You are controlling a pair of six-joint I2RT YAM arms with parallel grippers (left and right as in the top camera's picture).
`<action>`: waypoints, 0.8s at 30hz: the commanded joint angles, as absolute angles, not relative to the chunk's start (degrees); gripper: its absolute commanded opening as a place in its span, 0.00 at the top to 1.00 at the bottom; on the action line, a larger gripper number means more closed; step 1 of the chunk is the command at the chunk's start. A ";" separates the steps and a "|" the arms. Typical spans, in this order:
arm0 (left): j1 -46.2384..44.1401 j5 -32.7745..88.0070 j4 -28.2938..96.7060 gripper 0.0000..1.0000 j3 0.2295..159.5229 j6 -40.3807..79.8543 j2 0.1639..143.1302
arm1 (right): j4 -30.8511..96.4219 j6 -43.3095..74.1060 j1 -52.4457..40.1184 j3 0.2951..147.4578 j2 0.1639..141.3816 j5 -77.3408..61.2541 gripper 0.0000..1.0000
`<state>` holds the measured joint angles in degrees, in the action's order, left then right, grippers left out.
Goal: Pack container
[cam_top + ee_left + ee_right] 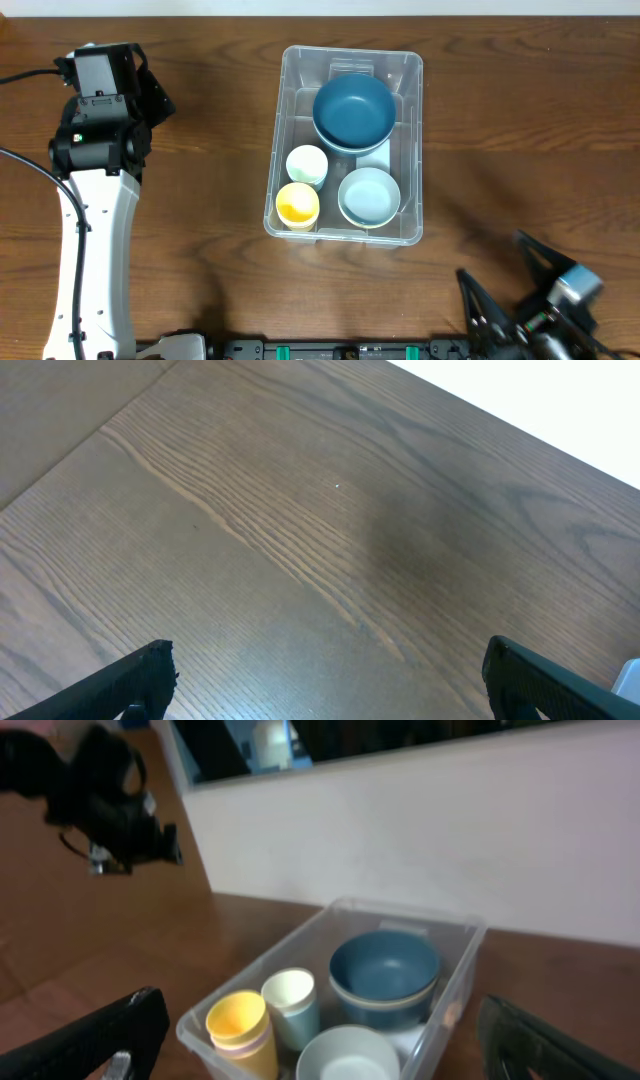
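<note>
The clear plastic container (284, 130) sits mid-table. It holds a dark blue bowl (352, 108) stacked on another bowl at the far end, a light blue bowl (368, 196), a pale cup (307, 165) and a yellow cup (297, 205). In the right wrist view the container (460, 970) shows with the blue bowl (385, 968), yellow cup (240, 1025) and pale cup (290, 1000). My left gripper (325, 680) is open and empty over bare wood at the far left; in the overhead view it (152, 95) is well left of the container. My right gripper (320, 1040) is open and empty near the front edge, by the right arm (530, 300).
The left arm (95, 200) runs along the table's left side. A white wall (420, 830) stands behind the table's far edge. A small pale corner of the container (628, 678) shows at the left wrist view's right edge.
</note>
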<state>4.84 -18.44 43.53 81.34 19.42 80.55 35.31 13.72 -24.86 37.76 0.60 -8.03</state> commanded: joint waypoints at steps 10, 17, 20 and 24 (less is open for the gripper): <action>5.08 -19.62 43.70 0.02 82.08 18.92 80.47 | 27.94 18.26 -24.38 26.00 0.43 -11.86 0.01; 5.08 -19.62 43.70 0.02 82.08 18.92 80.47 | 27.38 19.18 -24.38 21.98 0.43 -11.81 0.01; 5.08 -19.62 43.70 0.02 82.08 18.92 80.47 | 26.09 19.38 -24.38 19.70 0.43 -11.84 0.01; 5.08 -19.62 43.70 0.02 82.08 18.92 80.47 | 23.44 19.73 -24.38 16.73 0.43 -11.81 0.01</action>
